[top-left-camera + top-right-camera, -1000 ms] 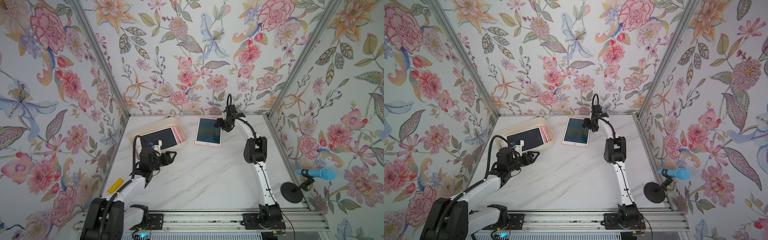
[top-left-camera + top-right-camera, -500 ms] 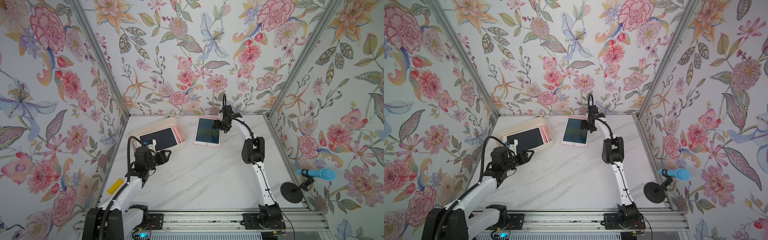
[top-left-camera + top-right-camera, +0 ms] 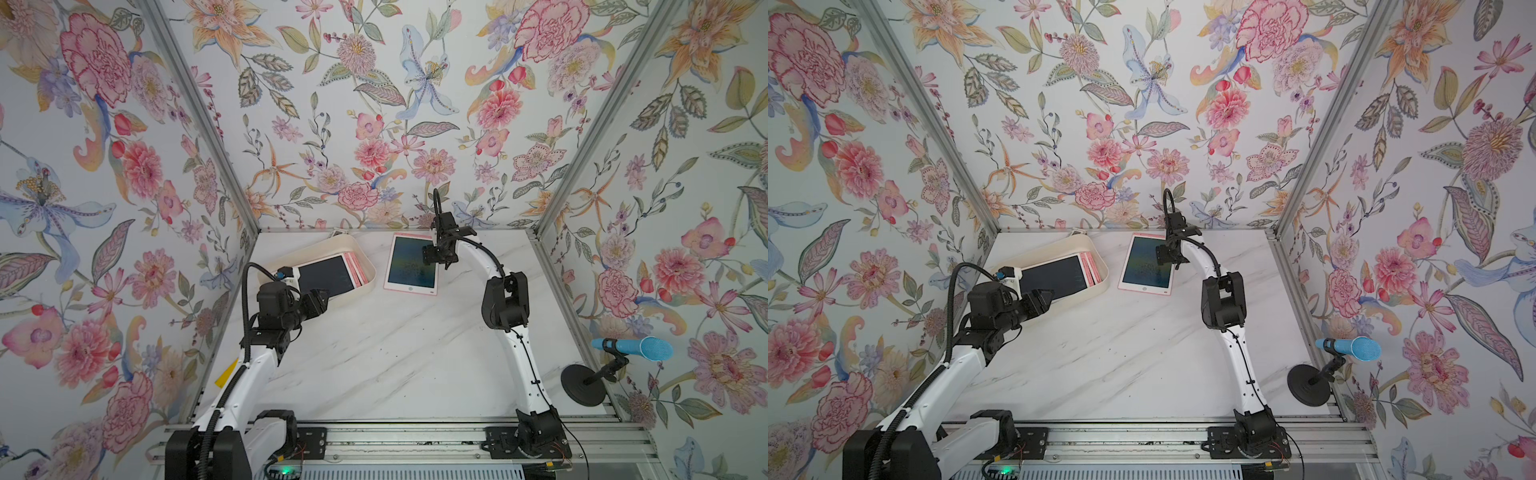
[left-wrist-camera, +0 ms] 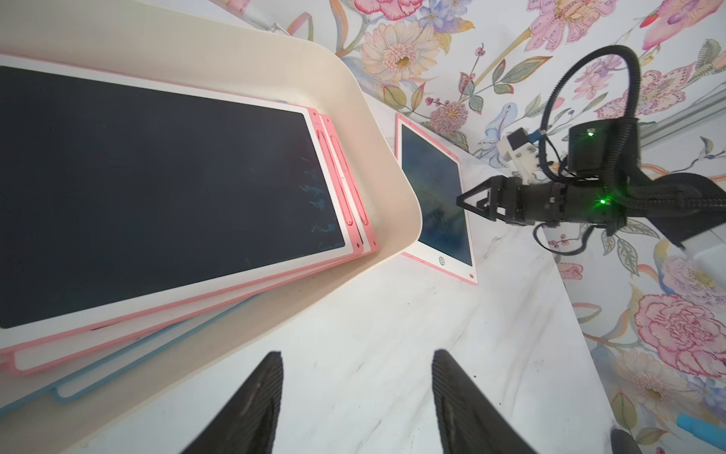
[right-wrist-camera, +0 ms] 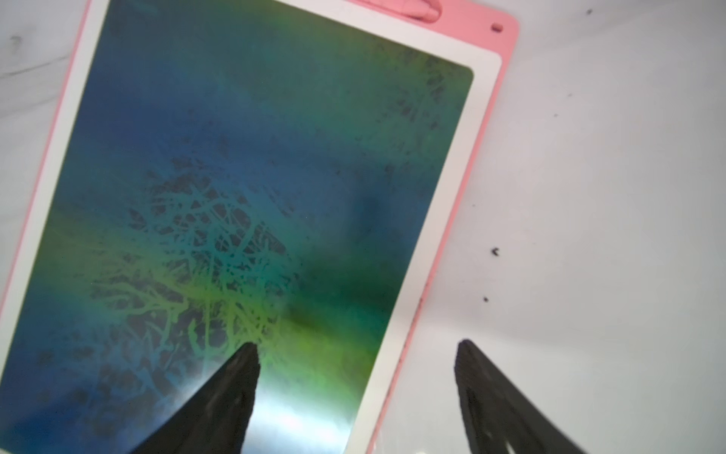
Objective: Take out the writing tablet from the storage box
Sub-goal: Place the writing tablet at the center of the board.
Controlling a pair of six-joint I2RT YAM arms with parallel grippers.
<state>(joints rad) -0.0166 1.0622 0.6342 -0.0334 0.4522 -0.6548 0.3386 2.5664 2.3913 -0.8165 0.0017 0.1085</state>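
**Top views.** The storage box [image 3: 309, 252] stands askew at the far left of the marble table [image 3: 395, 357]. It holds a stack of flat tablets. The uppermost tablet [image 3: 326, 275] shows you a dark screen in a white frame, and pink edges of others show along one side of it. The writing tablet [image 3: 411, 266] (pink rim, blue-green screen) lies flat on the table just beside the box, outside it and clear of its wall. The right gripper [image 3: 434, 255] hangs over that tablet's edge on the side away from the box. The left gripper [image 3: 323, 296] is near the box's front wall. A blue microphone [image 3: 631, 348] on a black stand sits at the table's right edge, well apart from both.

**Left wrist view.** Here you can read the box's contents more closely. At least two pink-rimmed tablets are fanned on top, with a blue-rimmed tablet [image 4: 78, 389] beneath them. The left gripper's fingers [image 4: 255, 393] stand well apart over bare marble just outside the box's rounded corner, with nothing between them.

**Right wrist view.** The right gripper's fingers [image 5: 235, 385] are spread wide and grasp nothing — one is over the scribbled screen, the other over bare table past the pink rim. You cannot tell whether either tip touches the surface below.
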